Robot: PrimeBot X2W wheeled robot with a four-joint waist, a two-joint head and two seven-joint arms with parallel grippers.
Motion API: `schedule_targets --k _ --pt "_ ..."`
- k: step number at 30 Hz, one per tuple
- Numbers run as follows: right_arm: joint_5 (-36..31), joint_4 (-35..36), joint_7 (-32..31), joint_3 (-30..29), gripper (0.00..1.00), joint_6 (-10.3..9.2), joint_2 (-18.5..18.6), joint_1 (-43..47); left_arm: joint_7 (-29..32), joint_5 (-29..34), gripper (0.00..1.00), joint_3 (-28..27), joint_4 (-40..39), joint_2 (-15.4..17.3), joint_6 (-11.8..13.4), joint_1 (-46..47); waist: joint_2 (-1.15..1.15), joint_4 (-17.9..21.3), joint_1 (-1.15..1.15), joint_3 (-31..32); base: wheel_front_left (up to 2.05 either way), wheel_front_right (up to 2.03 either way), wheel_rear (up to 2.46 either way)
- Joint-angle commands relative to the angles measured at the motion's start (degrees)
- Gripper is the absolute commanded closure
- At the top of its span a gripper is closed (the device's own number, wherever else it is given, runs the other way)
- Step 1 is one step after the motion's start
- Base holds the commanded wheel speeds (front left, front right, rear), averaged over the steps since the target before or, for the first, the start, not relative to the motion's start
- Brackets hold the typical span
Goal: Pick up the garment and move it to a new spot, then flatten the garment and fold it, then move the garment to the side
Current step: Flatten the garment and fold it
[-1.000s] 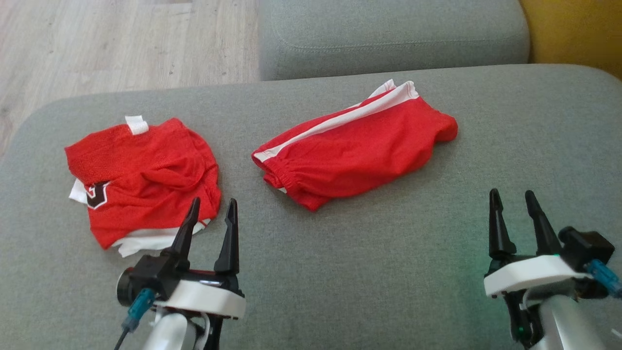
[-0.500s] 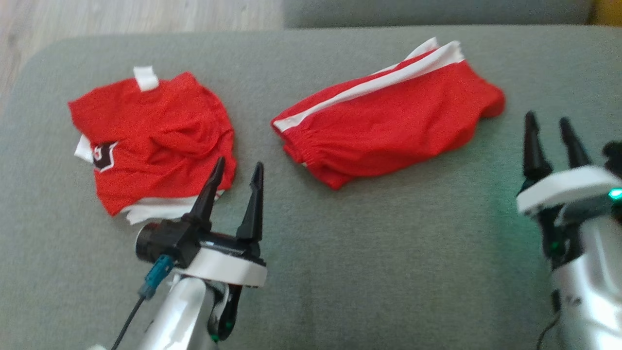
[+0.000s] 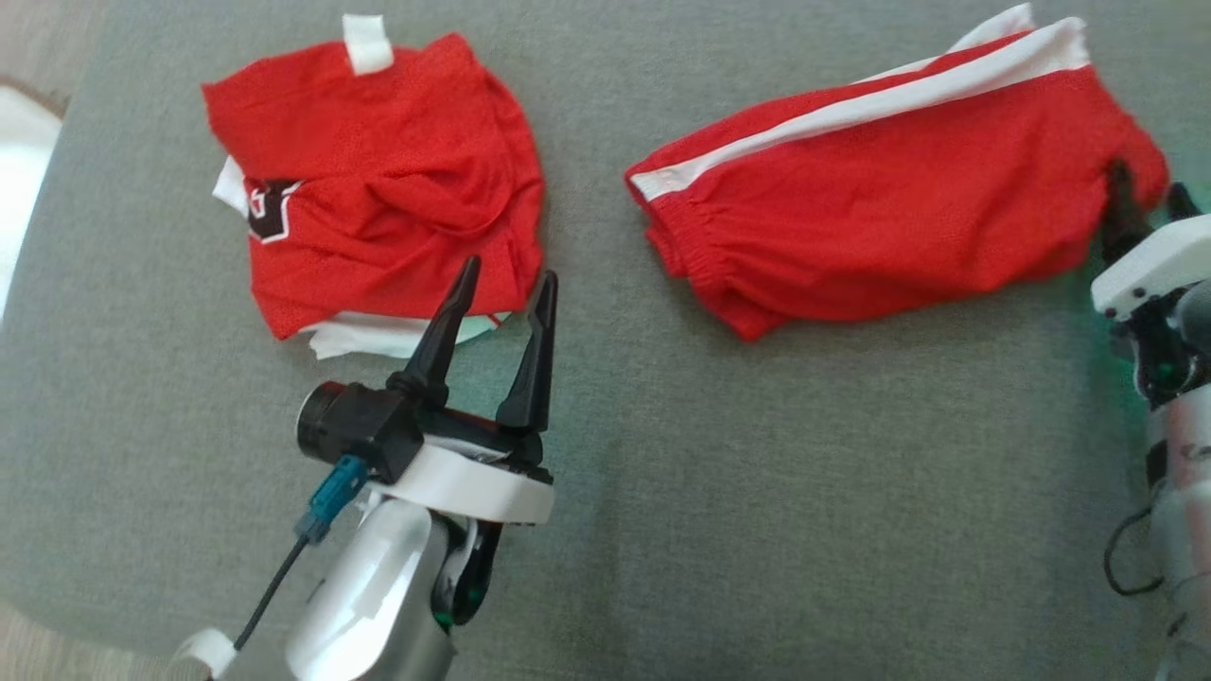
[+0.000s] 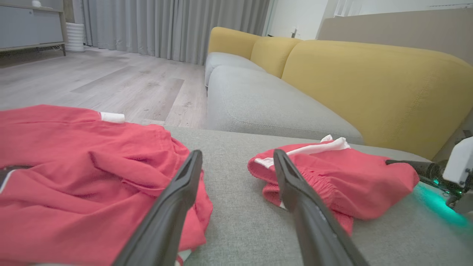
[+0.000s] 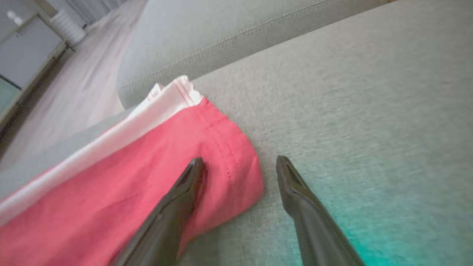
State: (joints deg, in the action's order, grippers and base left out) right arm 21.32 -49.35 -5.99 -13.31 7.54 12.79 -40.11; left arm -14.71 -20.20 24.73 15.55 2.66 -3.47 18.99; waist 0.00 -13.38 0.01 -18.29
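Two red garments lie on the grey cushion (image 3: 757, 492). The folded red shorts (image 3: 889, 199) with a white side stripe are at the upper right in the head view. A crumpled red jersey (image 3: 378, 180) with a black-and-white emblem is at the upper left. My left gripper (image 3: 508, 274) is open, its fingertips just over the jersey's lower right edge and holding nothing. My right gripper (image 3: 1149, 182) is open at the shorts' right end. In the right wrist view, that gripper (image 5: 239, 159) straddles the corner of the shorts (image 5: 147, 177), with its left finger over the fabric. The left wrist view shows the left gripper (image 4: 237, 153) between the jersey (image 4: 74, 170) and the shorts (image 4: 354, 177).
The cushion's rounded left edge (image 3: 57, 189) drops off beside the jersey. A second grey seat cushion (image 4: 258, 103) and yellow backrests (image 4: 369, 81) lie beyond. Wooden floor (image 4: 111, 81) stretches to the left. Bare cushion spreads between and in front of the two garments.
The head camera has tilted down and closer, shifting the whole picture. My right gripper has advanced from clear cushion to the shorts' right end. The left gripper stays at the jersey's edge.
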Motion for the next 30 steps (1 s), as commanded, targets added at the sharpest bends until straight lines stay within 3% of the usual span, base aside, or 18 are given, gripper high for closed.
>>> schedule_targets --k 1,12,13,14,15,30 --pt "-2.3 -0.3 0.0 2.3 0.00 -0.05 0.9 -2.1 -0.3 -0.6 0.00 -0.8 -2.1 0.2 0.6 2.2 0.00 -1.3 -0.01 -1.3 0.00 0.00 0.00" --pt "-4.2 -9.4 -0.2 10.1 0.00 -0.05 -0.1 -6.4 -0.3 -1.9 0.00 1.5 -2.3 0.2 1.8 3.8 0.00 -2.3 -0.01 -1.6 0.00 0.00 0.00" --pt "-3.8 -9.7 -0.2 10.8 0.30 -0.05 -0.2 -6.5 -0.3 -1.9 0.00 1.5 -2.2 0.2 1.9 3.8 0.00 -2.3 -0.01 -1.5 0.00 0.00 0.00" --pt "-3.5 -10.1 0.0 11.4 0.82 -0.05 -0.1 -6.6 -0.3 -1.9 0.00 1.5 -2.2 0.2 1.9 3.8 0.00 -2.2 -0.01 -1.4 0.00 0.00 0.00" --pt "-3.2 -10.2 0.5 12.1 1.00 -0.05 0.0 -6.8 -0.3 -1.9 0.00 1.4 -2.1 0.2 1.9 3.8 0.00 -2.1 -0.01 -1.3 0.00 0.00 0.00" --pt "7.9 -5.3 11.2 13.7 1.00 -0.05 5.5 -2.3 -0.3 -1.6 0.00 -0.2 -2.0 0.2 1.6 2.1 0.00 3.8 -0.01 2.5 0.00 0.00 0.00"
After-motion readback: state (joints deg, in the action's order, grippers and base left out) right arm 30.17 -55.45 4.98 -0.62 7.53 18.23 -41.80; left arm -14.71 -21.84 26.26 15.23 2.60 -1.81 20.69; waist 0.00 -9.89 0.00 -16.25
